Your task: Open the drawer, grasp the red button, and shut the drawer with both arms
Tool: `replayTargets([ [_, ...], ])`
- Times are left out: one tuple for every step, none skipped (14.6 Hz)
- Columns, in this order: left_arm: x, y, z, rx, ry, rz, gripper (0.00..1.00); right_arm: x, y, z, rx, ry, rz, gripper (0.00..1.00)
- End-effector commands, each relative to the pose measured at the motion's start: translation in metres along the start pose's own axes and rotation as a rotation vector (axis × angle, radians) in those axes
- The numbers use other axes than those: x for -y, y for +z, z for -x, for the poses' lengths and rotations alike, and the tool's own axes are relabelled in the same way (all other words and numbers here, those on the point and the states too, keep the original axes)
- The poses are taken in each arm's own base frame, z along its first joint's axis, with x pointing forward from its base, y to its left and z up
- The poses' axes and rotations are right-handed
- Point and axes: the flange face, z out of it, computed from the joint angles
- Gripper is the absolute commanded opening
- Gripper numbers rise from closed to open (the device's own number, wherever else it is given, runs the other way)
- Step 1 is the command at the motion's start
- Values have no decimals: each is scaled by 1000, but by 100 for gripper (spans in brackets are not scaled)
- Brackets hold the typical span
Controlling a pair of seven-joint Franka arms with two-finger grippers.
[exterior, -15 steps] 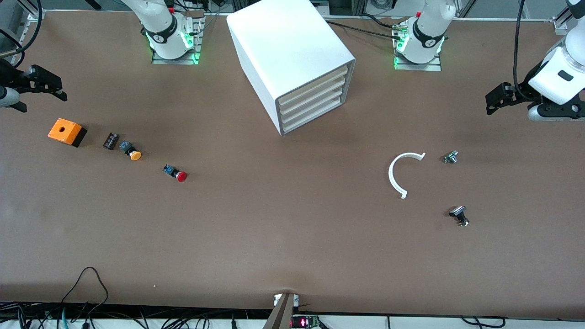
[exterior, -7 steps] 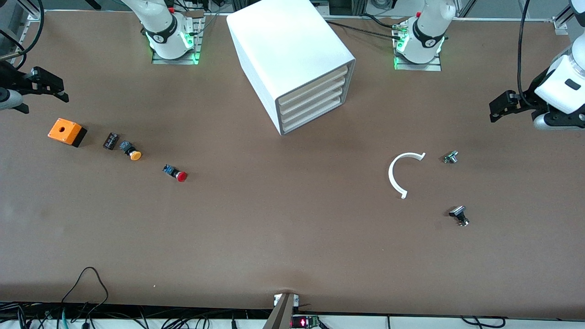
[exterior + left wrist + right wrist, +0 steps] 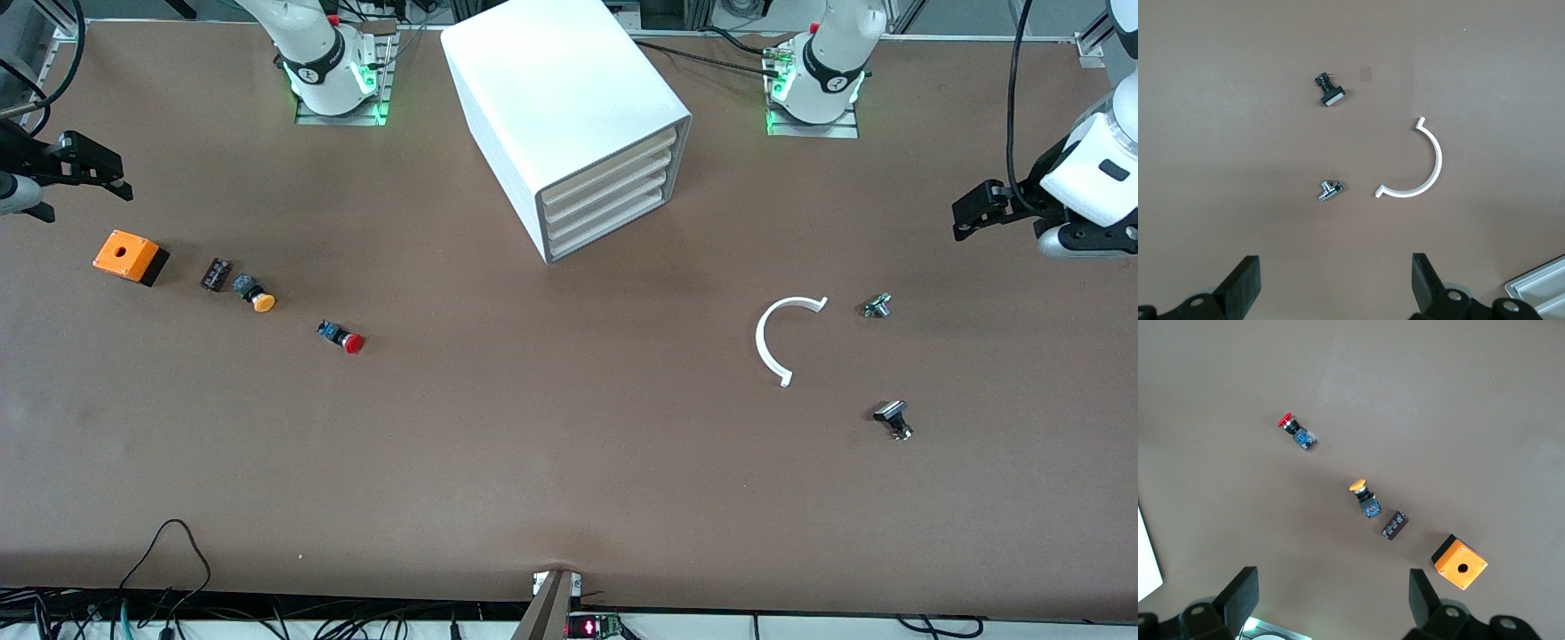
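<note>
drawer sits shut at the cabinet's base, so we have nothing opened yet. button lies loose on the table toward our right arm's end. our left gripper and right gripper hang spread and empty, parked over the table ends to leave the cabinet reachable.

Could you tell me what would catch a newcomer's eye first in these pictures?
The large white cabinet stands between the arm bases, all four drawers shut. Toward the right arm's end of the table lie an orange box with a hole, an orange-capped button and the red-capped button; a white curved piece lies toward the left arm's end. The left gripper and right gripper hang open at the table's ends.
</note>
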Motion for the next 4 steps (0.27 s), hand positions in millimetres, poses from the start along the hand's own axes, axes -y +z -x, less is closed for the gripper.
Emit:
replayTargets([
  [2,-5,-4,2,2,-18,100,0,-5,-4,-10,-18,-1,100],
  [2,-5,-4,1,0,-18,100,1,-5,-4,-5,-23,7,100],
  [2,-5,-4,1,2,-16,100,2,-5,-4,2,-27,19,100],
  [2,-4,-5,-2,9,-16,100,4,-4,-5,9,-33,29,100],
])
